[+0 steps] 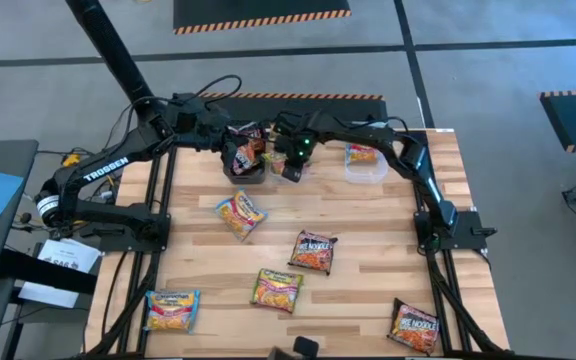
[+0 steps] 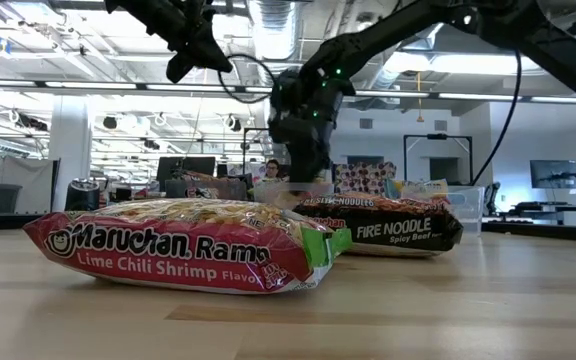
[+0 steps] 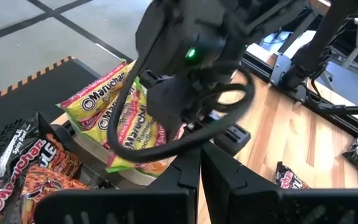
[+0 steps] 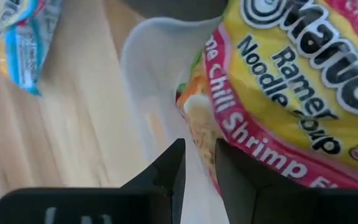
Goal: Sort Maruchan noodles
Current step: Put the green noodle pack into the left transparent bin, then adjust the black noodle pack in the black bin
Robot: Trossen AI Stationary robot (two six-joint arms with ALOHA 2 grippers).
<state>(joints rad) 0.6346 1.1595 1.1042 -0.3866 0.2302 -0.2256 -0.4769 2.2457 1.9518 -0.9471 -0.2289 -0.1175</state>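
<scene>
Five noodle packets [image 1: 314, 251] scattered on the table [image 1: 368, 230] toward its near edge, one tub [image 1: 245, 160] holding packets at the far middle, a second tub [image 1: 366, 162] with a packet to its right, only the right end effector between the tubs

Open lab, monitors [image 2: 190, 166], ceiling ducts [image 2: 268, 25]

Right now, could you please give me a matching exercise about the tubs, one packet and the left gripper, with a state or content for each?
Column one:
1. black tub
2. clear tub on the far right
3. rightmost loose packet
4. left gripper

Column two:
A. shut
B. holds dark packets
C. dark wrapper, lying flat on the table
D. holds an orange-yellow packet

Pairs: 1-B, 2-D, 3-C, 4-A
</scene>
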